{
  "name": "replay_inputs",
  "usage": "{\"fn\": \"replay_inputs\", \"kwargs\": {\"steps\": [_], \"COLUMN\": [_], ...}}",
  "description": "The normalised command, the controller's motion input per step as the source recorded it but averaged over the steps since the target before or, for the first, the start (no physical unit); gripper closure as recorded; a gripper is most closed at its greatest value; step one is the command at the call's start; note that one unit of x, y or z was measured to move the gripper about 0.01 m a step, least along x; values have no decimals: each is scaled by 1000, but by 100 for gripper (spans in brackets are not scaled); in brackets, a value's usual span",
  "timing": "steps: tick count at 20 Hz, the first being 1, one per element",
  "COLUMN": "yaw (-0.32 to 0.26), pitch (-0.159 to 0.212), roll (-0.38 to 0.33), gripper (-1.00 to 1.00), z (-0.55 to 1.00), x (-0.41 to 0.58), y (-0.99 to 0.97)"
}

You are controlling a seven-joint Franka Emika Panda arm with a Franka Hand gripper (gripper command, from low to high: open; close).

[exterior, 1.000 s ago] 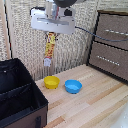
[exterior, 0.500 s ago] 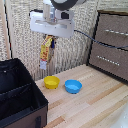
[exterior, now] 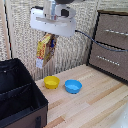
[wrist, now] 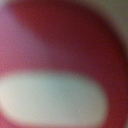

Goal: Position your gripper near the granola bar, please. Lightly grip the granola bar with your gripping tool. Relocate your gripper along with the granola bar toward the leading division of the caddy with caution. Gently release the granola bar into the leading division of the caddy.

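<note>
- In the exterior view I see my gripper point(exterior: 50, 36) high in the frame, at about 12 o'clock, hanging from a white and grey block at the end of the white arm.
- Its fingers are pinching the granola bar point(exterior: 44, 51), a yellow and orange-brown box with a white side panel. The top of the box is tucked up between the fingers, which are mostly hidden by it.
- The granola bar hangs in the air, tilted, its lower end pointing toward 7 o'clock. It touches nothing but the gripper.
- The caddy point(exterior: 25, 107), a large black fabric bin with inner dividers, sits at 8 o'clock in the frame on a light wooden table point(exterior: 95, 107). The box is above and just to the 1 o'clock side of the caddy's far corner, well clear of its rim.
- A yellow bowl point(exterior: 51, 82) and a blue bowl point(exterior: 73, 86) sit side by side on the table near the centre, below the hanging box, close together but apart.
- A brown wooden drawer cabinet point(exterior: 112, 45) stands at 3 o'clock.
- A dark cable point(exterior: 95, 42) runs from the arm toward the cabinet side.
- My wrist view is a blur of red with a pale oval patch; I cannot tell what surface it shows.
</note>
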Motion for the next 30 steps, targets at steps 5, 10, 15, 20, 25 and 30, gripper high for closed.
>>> {"fn": "replay_inputs", "kwargs": {"steps": [5,10,15,20,25,30], "yaw": [-153,-103,-105,-117,-121,-126], "pitch": [75,127,121,97,87,77], "roll": [31,3,4,4,0,0], "gripper": [100,100,100,100,100,100], "z": [30,0,0,0,0,0], "x": [-48,-15,-15,-3,0,0], "y": [517,663,663,664,679,695]}}
